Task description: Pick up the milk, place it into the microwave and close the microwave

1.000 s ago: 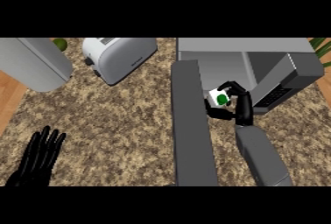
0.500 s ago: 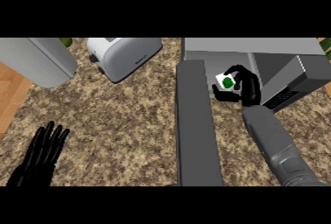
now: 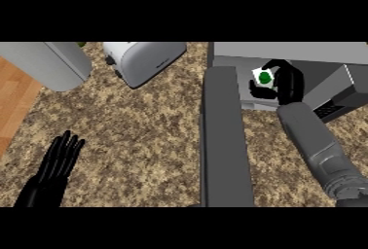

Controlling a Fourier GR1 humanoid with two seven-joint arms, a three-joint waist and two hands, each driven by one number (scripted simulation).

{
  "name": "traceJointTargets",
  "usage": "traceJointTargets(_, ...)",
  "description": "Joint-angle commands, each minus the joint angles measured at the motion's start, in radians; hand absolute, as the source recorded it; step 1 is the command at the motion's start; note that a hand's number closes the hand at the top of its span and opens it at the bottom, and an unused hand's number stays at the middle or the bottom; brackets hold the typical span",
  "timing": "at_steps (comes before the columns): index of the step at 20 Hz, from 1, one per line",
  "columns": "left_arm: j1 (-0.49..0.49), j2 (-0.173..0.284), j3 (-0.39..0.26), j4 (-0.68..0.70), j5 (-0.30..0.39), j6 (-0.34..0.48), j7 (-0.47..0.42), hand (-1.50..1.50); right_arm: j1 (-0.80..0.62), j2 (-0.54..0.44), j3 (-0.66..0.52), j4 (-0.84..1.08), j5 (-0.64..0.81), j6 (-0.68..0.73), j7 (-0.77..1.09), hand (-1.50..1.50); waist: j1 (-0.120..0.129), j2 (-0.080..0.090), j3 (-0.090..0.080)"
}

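Curling round the milk (image 3: pixel 263 78), the right hand (image 3: pixel 286 82) has the small white carton, with its green spot facing up, tucked between thumb and fingers. The carton sits at the hand's left side, against the palm, so that only its top face and a bit of one edge show past the black fingers. Hand and carton together are at the mouth of the microwave (image 3: pixel 302 61), whose grey body lies just above and to the right of the hand; whether the carton rests on the oven's floor or is carried clear of it cannot be told from here. The grey forearm runs down and to the right from the wrist toward the lower edge of the view.

Just left of the hand, the microwave door (image 3: pixel 224 141) stands swung wide, a long dark grey slab reaching from beside the carton down across the speckled counter (image 3: pixel 151 131).

Well apart to the left and lower down, the left hand (image 3: pixel 57 163) rests near the counter's edge, fingers straight and spread, holding nothing and touching nothing that can be made out.

Far left of the right hand and about level with it stand a silver toaster (image 3: pixel 144 58) and, beyond that, a grey rounded appliance (image 3: pixel 46 63) at the corner.
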Motion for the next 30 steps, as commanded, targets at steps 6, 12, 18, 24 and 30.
traceJointTargets(6, -0.022, 0.009, -0.015, 0.006, -0.070, 0.025, 0.005, -1.50, -0.019, -0.070, 0.025, 0.070, 0.055, -0.104, 0.012, -1.50, 0.034, 0.016, 0.002)
traceJointTargets(12, -0.083, 0.029, 0.003, 0.008, -0.059, 0.023, 0.047, -1.50, -0.064, -0.065, 0.048, 0.104, 0.083, -0.058, 0.061, -1.50, 0.041, 0.021, 0.003)
traceJointTargets(18, -0.041, 0.006, -0.042, 0.019, -0.081, -0.003, -0.010, -1.50, -0.056, -0.010, 0.014, 0.073, 0.046, 0.041, 0.009, -1.50, 0.047, 0.019, 0.004)
traceJointTargets(24, -0.068, -0.008, -0.051, 0.054, -0.084, -0.006, -0.018, -1.50, -0.058, 0.040, -0.023, 0.045, 0.009, 0.103, -0.055, -1.50, 0.025, 0.010, 0.002)
traceJointTargets(30, -0.036, -0.025, -0.083, 0.038, -0.101, -0.013, -0.038, -1.50, 0.044, 0.019, -0.108, 0.017, -0.075, 0.190, -0.189, -1.50, 0.005, 0.003, 0.002)
